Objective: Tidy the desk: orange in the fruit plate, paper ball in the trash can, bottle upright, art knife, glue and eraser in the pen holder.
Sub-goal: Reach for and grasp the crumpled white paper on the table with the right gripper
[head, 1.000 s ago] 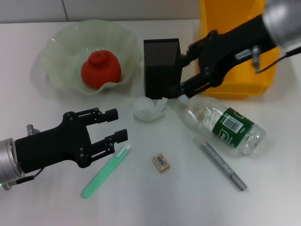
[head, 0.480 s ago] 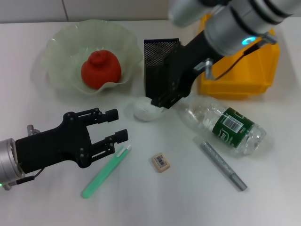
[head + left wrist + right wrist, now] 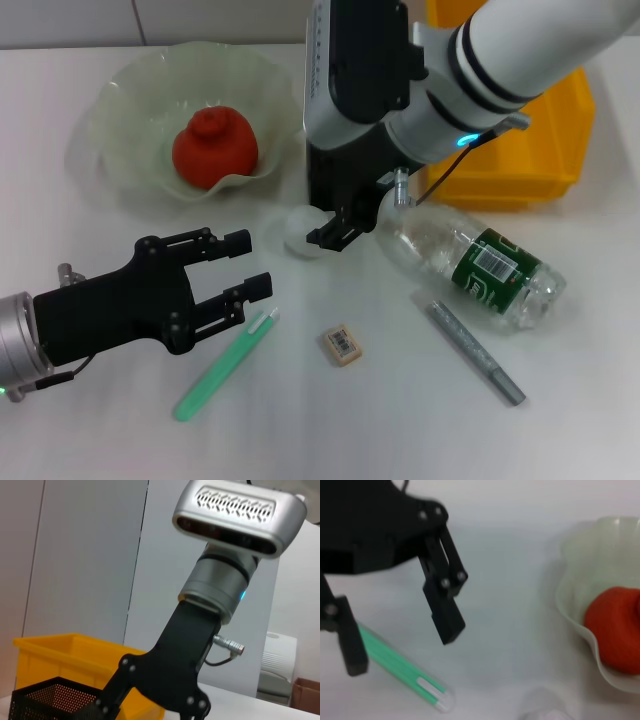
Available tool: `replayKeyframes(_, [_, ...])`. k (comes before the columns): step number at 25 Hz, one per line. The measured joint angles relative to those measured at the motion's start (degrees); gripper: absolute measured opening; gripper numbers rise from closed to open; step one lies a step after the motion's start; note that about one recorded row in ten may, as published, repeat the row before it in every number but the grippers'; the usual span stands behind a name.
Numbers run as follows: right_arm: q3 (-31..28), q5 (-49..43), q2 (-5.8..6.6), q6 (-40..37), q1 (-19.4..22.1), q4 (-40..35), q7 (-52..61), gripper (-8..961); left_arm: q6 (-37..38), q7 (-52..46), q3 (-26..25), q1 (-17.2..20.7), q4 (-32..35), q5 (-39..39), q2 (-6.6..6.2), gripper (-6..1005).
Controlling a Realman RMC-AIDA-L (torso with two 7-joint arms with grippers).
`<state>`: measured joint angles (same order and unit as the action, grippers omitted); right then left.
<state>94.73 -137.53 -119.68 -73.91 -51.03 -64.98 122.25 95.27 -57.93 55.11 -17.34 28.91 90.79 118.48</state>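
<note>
My desk [image 3: 90,440] carries everything. The bin [image 3: 540,150] stands at about 2 o'clock in my head view, and what lies inside it is hidden behind my right arm. The plate [image 3: 120,120] sits at 10 o'clock with the orange [image 3: 213,148] resting in it. The holder [image 3: 50,700] stands near the middle, just left of the bin and mostly covered by my right arm; its contents I cannot make out. The bottle [image 3: 470,262] lies on its side at 3 o'clock, cap toward the holder. A grey knife [image 3: 478,353] lies at 4 o'clock, just below the bottle. A green glue stick [image 3: 225,365] lies at 7 o'clock, its clear cap just beside my left claw [image 3: 250,265]. That claw hangs at 8 o'clock with its fingers partly open, gripping nothing. The paper ball [image 3: 296,232] lies in front of the holder, and my right claw [image 3: 340,228] is down right against it; its fingers are parted. The eraser [image 3: 342,344] lies at 6 o'clock, apart from everything.
</note>
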Motion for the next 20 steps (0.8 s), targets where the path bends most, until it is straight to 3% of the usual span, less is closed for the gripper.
replayKeyframes(10, [4.8,0.1,-0.04,9.3,0.1,5.6,-0.3,741,-0.2,0.0,0.0,-1.5,-1.3,0.0,0.08,519])
replayKeyframes(20, [7.9,1.5,-0.21,11.9,0.3,6.4,-0.3,715,-0.3,-0.2,-0.4,-1.9,-1.7,-0.4,0.04,518])
